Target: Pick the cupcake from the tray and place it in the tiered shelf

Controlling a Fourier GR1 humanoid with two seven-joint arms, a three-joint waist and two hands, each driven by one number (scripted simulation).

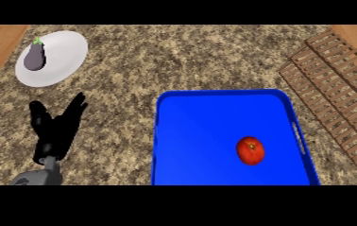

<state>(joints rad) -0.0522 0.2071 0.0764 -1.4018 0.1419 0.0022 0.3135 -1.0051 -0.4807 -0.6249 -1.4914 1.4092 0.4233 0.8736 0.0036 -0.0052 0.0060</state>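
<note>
On the speckled brown counter (pixel 188 55) we see a big blue tray (pixel 202 126) sitting at the lower right of our view. Inside the tray lies one round red thing (pixel 251 150), close to the tray's right side and down toward the near edge. It looks to us like a tomato or a red fruit with a small dark spot on top, and we cannot tell it to be a cupcake. It lies alone on the blue floor of the tray, and no hand is touching it. To the right of the tray, at the edge of our view, we see the wooden tiered shelf (pixel 320 83), made of thin brown slats set in steps. Its lowest step comes just beside the tray's right rim. Far off at the upper left sits a white plate (pixel 63 66), and a purple eggplant (pixel 35 58) with a green stem lies on its left part. Below the plate, well apart from the tray, we see our left hand (pixel 55 126), black, at the end of a grey forearm. Its fingers are straight and spread, pointing up, and it holds nothing. We do not see our right hand anywhere.
</note>
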